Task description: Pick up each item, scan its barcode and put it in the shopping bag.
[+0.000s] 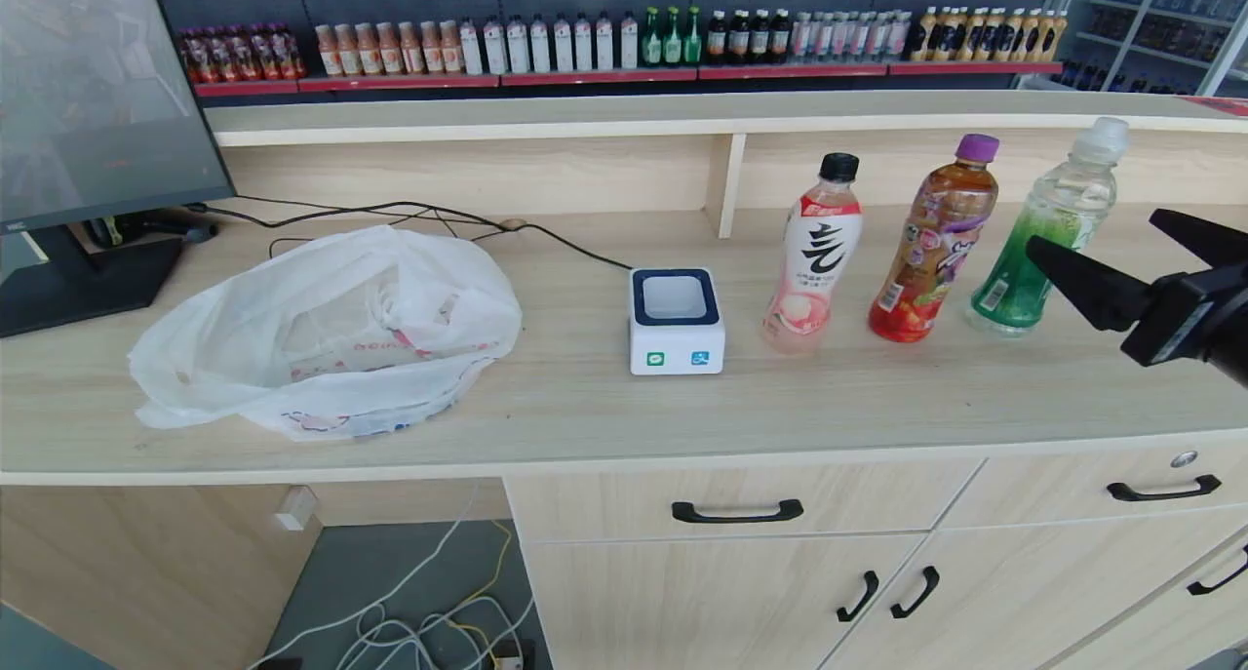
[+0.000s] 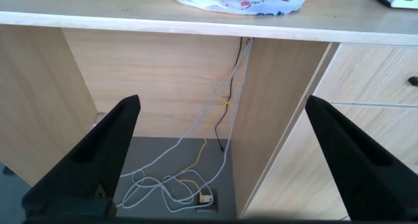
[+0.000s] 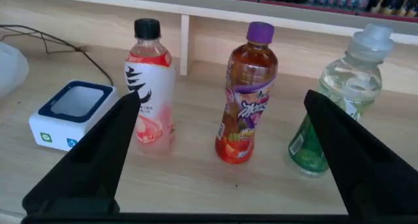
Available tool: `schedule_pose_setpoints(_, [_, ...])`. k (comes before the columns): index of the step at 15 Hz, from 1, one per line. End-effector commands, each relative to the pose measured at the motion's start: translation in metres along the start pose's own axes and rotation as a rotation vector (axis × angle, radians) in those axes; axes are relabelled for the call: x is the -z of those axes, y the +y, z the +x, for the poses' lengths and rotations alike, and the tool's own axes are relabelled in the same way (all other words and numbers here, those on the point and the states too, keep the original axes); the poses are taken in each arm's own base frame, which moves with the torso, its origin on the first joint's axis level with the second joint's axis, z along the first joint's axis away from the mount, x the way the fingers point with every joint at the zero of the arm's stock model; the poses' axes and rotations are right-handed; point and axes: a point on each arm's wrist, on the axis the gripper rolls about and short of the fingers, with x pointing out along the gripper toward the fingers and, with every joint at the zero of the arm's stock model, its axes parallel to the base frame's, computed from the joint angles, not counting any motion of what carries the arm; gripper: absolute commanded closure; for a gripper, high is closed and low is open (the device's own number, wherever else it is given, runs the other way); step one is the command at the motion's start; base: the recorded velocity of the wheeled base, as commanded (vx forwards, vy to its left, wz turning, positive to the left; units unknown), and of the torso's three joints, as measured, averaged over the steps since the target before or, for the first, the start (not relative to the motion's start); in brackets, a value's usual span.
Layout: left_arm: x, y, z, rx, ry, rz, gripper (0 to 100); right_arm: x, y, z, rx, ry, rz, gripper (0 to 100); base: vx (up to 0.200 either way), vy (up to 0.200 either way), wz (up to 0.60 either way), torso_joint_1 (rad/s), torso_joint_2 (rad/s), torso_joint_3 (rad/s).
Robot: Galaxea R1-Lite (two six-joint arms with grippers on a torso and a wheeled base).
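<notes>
Counter (image 1: pixel 585 407) bearing shopping bag (image 1: pixel 331 334) and scanner (image 1: pixel 677 321); drink shelves (image 1: pixel 604 46), perhaps coolers (image 1: pixel 1150 17), behind.

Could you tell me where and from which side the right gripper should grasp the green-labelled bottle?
I would grip the green-labelled bottle around its labelled lower body, below the narrowing shoulder, coming in level from the robot's right, where the open right gripper is. It stands upright, and the purple-capped bottle stands close on its left.
</notes>
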Motion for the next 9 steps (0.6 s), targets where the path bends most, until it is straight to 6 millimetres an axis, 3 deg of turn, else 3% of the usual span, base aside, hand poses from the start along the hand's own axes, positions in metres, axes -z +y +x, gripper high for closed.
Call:
schedule_pose_setpoints(1, [0.000, 0.000, 0.000, 0.000, 0.000, 0.000, 0, 0.023, 0.025, 0.028, -0.090, -0.006, 0.050, 0, 0.000, 0.000, 0.00, 0.000, 0.00, 0.000])
schedule_pose_setpoints(5, [0.000, 0.000, 0.000, 0.001, 0.000, 0.000, 0, 0.034, 0.052, 0.055, -0.063, -0.178, 0.127, 0, 0.000, 0.000, 0.00, 0.000, 0.00, 0.000])
schedule_pose_setpoints(7, [0.000, 0.000, 0.000, 0.000, 0.000, 0.000, 0, 0.056, 0.061, 0.059, -0.056, -0.141, 0.138, 0, 0.000, 0.000, 0.00, 0.000, 0.00, 0.000])
schedule_pose_setpoints(9, [0.000, 0.000, 0.000, 0.000, 0.000, 0.000, 0, 0.052, 0.063, 0.063, -0.060, -0.161, 0.140, 0, 0.000, 0.000, 0.00, 0.000, 0.00, 0.000])
